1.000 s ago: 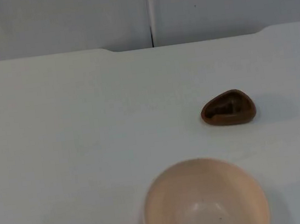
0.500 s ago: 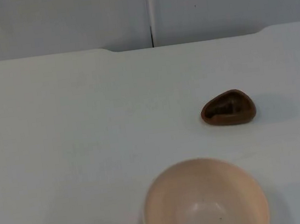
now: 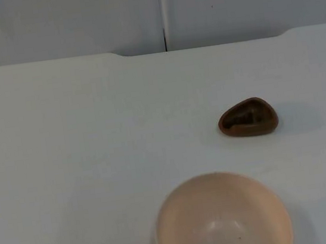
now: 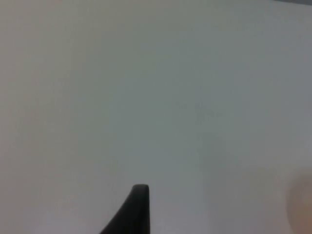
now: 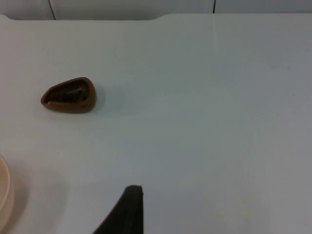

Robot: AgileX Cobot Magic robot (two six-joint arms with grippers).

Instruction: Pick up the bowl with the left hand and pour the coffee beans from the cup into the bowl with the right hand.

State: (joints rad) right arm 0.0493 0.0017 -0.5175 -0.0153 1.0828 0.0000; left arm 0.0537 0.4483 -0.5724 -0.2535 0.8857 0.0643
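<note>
so cup (image 3: 248, 118) long axis sideways (narrow end right) | bowl (image 3: 222, 216) upright, near | fingers' state: cannot tell

White table top (image 3: 83, 156), matte, evenly lit; grey partition wall (image 3: 78, 22) at 12 o'clock, one vertical seam (image 3: 161, 14).

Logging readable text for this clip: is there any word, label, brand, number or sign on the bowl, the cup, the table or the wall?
None: no text or sign can be read anywhere.
Bowl: plain pale pink, no print.
Cup: brown, dark inside, no label.
Table: plain white.
Wall: grey, with seams but no markings.
</note>
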